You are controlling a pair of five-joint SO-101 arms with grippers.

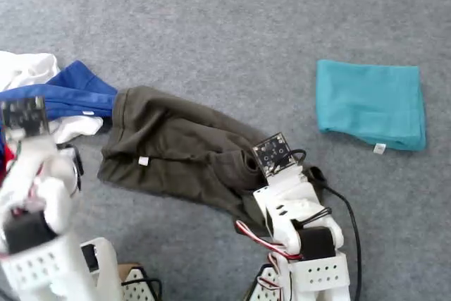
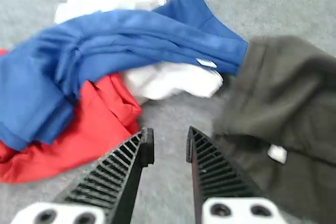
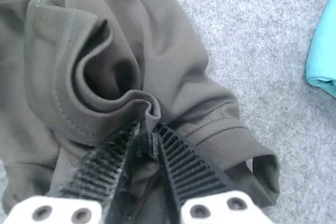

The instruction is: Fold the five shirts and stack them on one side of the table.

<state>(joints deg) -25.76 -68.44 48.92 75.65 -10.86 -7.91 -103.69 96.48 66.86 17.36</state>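
While the right tool (image 3: 148, 130) pinches it, the olive shirt (image 1: 176, 142) lies crosswise.

light: bright, diffuse | shadows: soft, in olive shirt (image 3: 173, 51) folds

We see our right gripper (image 3: 148, 130) pinching a fold of the dark green shirt (image 3: 157, 40). A blue-green shirt (image 3: 324, 56) lies near.

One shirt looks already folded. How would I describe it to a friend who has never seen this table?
Start from the grey table and look away from the heap of blue, white and red shirts at one end, past the crumpled dark olive shirt in the middle. Alone at the other end lies the turquoise shirt, the only flat, neat rectangle.
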